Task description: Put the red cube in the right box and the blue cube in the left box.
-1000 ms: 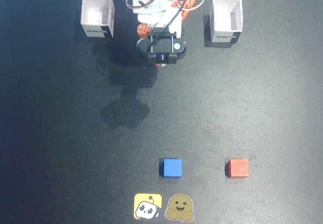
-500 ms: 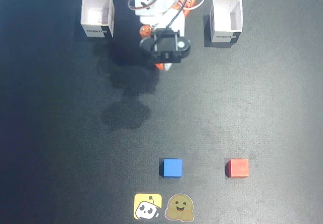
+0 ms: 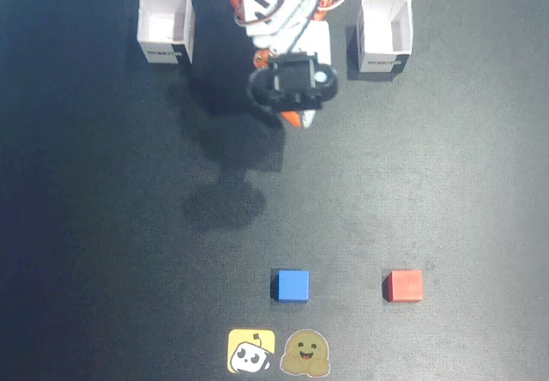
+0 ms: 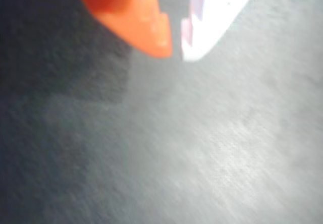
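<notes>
In the fixed view the blue cube (image 3: 292, 284) and the red cube (image 3: 403, 285) rest on the black mat near the bottom edge, well apart. Two white boxes stand open at the top: the left box (image 3: 165, 52) and the right box (image 3: 383, 58), both showing their black labels. My arm hangs between the boxes, and its gripper (image 3: 297, 120) points down at the mat, far above both cubes. In the wrist view the orange and white fingers of the gripper (image 4: 175, 51) have their tips almost touching, with nothing between them and only blurred mat below.
Two cartoon stickers, a yellow one (image 3: 251, 351) and a brown one (image 3: 306, 353), lie at the bottom edge just below the blue cube. The arm's shadow (image 3: 223, 205) falls on the mat's middle.
The arm has reached down and slightly right in the fixed view, away from its base. Its shadow slid lower on the mat. Cubes and boxes have not moved.
</notes>
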